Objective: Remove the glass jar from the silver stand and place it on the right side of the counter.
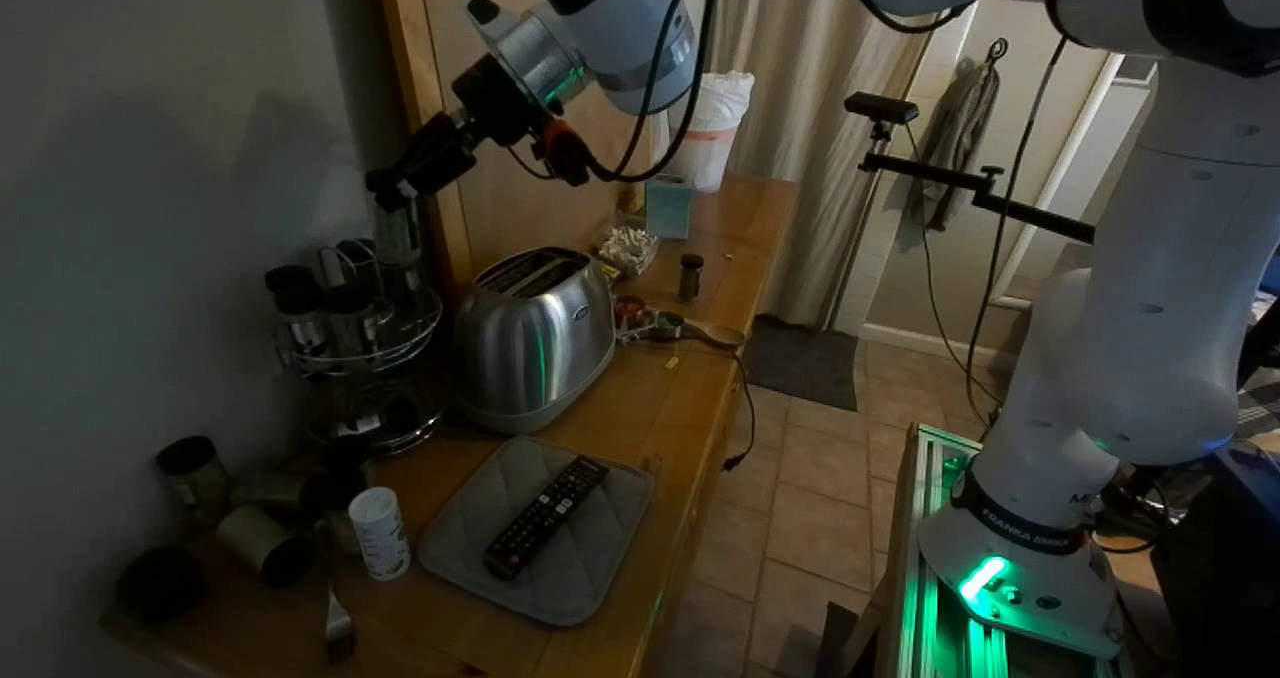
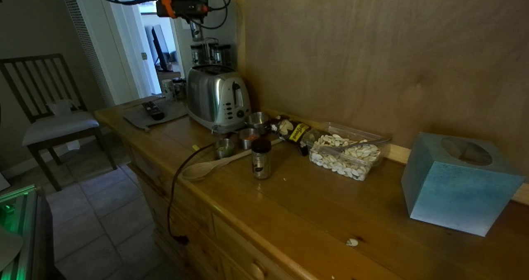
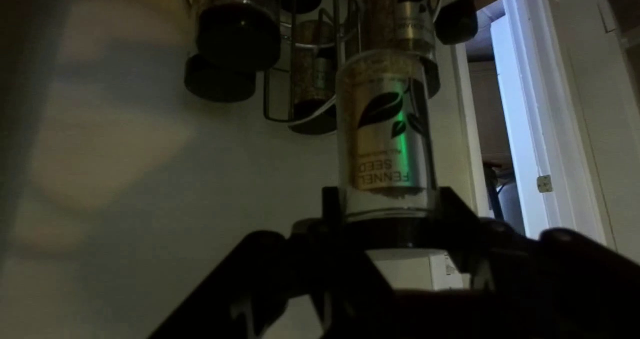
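Note:
The glass jar (image 3: 387,129), clear with a dark cap and a fennel seed label, is in my gripper (image 3: 390,214). The fingers are closed around its cap end. In an exterior view the jar (image 1: 398,233) hangs upright under the gripper (image 1: 388,190), above the upper tier of the silver stand (image 1: 432,323); the jar (image 2: 196,31) shows small in an exterior view too. Several similar jars sit in the stand, whose wires (image 3: 278,120) show behind the held jar in the wrist view. The counter (image 2: 297,214) is light-brown wood.
The chrome toaster (image 1: 535,338) stands beside the stand. A similar jar (image 2: 261,160) stands on the counter near a wooden spoon (image 2: 202,169), metal cups, a seed tub (image 2: 347,156) and a blue tissue box (image 2: 458,189). A remote (image 1: 545,518), white bottle (image 1: 380,533) and loose jars lie nearer.

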`<state>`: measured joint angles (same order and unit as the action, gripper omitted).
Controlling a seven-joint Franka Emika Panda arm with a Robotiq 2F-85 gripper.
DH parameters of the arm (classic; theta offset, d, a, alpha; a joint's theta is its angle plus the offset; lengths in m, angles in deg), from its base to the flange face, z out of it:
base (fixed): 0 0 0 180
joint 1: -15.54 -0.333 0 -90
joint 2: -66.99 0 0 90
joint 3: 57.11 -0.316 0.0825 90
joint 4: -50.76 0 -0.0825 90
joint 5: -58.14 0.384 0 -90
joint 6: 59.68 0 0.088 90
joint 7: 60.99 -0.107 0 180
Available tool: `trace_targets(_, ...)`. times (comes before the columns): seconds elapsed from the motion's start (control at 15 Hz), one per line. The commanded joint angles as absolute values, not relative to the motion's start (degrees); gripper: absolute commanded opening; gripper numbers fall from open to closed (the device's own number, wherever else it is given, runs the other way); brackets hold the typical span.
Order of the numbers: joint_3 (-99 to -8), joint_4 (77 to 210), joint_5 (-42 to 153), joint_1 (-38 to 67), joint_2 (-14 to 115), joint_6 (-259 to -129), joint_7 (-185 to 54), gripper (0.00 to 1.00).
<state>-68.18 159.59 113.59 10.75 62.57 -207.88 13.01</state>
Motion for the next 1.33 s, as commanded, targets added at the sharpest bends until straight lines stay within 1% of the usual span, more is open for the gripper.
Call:
trace_targets(0.0, -66.6, 165.3, 112.0, 10.2, 69.2, -209.6, 8.6, 0.25)
trace_targets(0.4, -64.5, 175.5, 107.2, 10.5, 79.0, -212.1, 0.9, 0.25)
trace_targets(0.8, -61.3, 185.8, 97.7, 11.9, 87.7, -221.2, -11.4, 0.25)
trace_targets(0.87, -63.0, 186.9, 98.3, 14.9, 88.7, -221.7, -11.9, 0.25)
trace_targets(1.27, -62.7, 192.2, 97.2, 24.5, 90.8, -227.8, -17.0, 0.25)
